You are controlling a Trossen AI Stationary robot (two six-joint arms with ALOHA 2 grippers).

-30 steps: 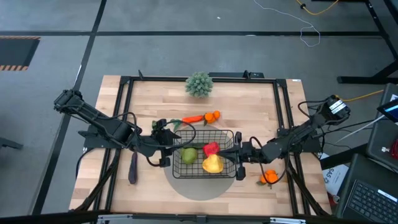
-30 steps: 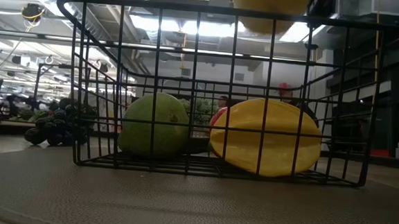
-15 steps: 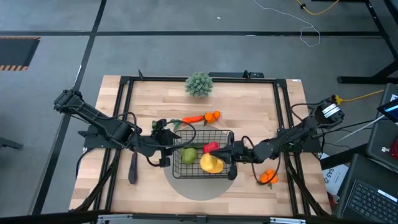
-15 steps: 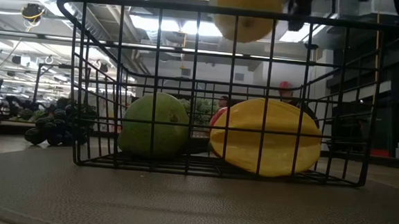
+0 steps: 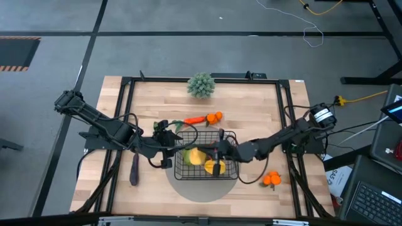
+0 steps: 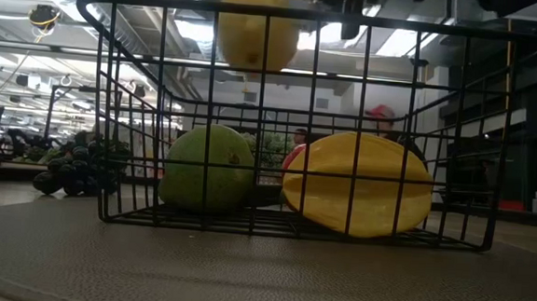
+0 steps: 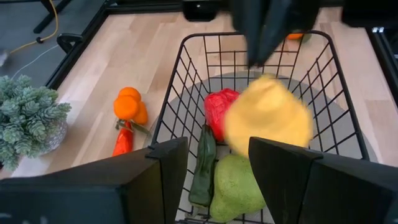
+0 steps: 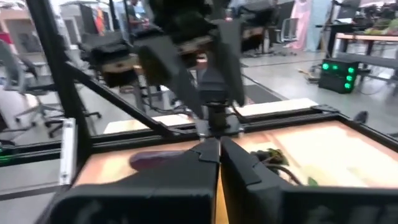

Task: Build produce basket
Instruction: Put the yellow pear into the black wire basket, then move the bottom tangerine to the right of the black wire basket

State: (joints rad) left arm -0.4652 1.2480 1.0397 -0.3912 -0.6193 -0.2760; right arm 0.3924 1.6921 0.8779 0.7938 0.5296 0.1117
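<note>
The black wire basket [image 5: 205,157] stands on a grey round mat [image 5: 204,186]. Inside it lie a green pear [image 6: 207,170], a large yellow fruit [image 6: 355,184], a red pepper [image 7: 221,111] and a green cucumber [image 7: 203,165]. My right gripper [image 5: 209,154] reaches in level from the table's right, over the basket, shut on a lemon [image 6: 257,28]. The lemon hangs at rim height above the pear. My left gripper [image 7: 217,171] stands open at the basket's left end wall, with the basket's inside showing between its fingers. My right gripper holds the lemon by its top [image 7: 266,82]; the gripper's own dark body hides the exact spot. Its fingers [image 8: 205,158] come in level from the table's right. The lemon hangs below them, clear of the fruit underneath. My left gripper is at the basket's left rim [image 7: 155,140]; whether it touches the wire, I cannot tell.
A carrot with oranges [image 5: 206,117] and dark grapes [image 5: 164,125] lie just beyond the basket. A spiky plant [image 5: 201,84] stands at the far edge. A purple eggplant [image 5: 134,169] lies at the left, and an orange piece [image 5: 271,179] at the right.
My right gripper has travelled toward the table's left, from the basket's right rim to above its middle, staying shut. The lemon has gone with it across the basket's top and now hangs over the pear's side. The left arm has kept still.
</note>
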